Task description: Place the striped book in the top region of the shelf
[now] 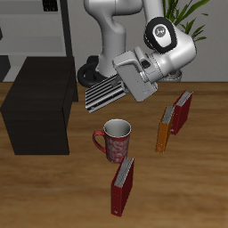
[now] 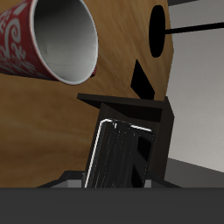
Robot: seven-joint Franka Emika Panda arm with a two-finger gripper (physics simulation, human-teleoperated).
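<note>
The striped book (image 1: 103, 94) hangs above the table, lying nearly flat, with my gripper (image 1: 124, 87) shut on one of its edges. In the wrist view the book (image 2: 115, 144) shows dark and glossy between the jaws of the gripper (image 2: 118, 177). The shelf (image 1: 40, 102), a big near-black box, stands on the table beside the held book and a little nearer the front edge. Its top face is bare.
A red patterned mug (image 1: 116, 141) (image 2: 51, 39) stands below the held book, toward the front edge. One dark red book (image 1: 123, 186) stands near the front edge. An orange book (image 1: 165, 129) and another dark red book (image 1: 182, 111) stand beside the mug. A pale grey rack (image 1: 36, 36) rises behind the shelf.
</note>
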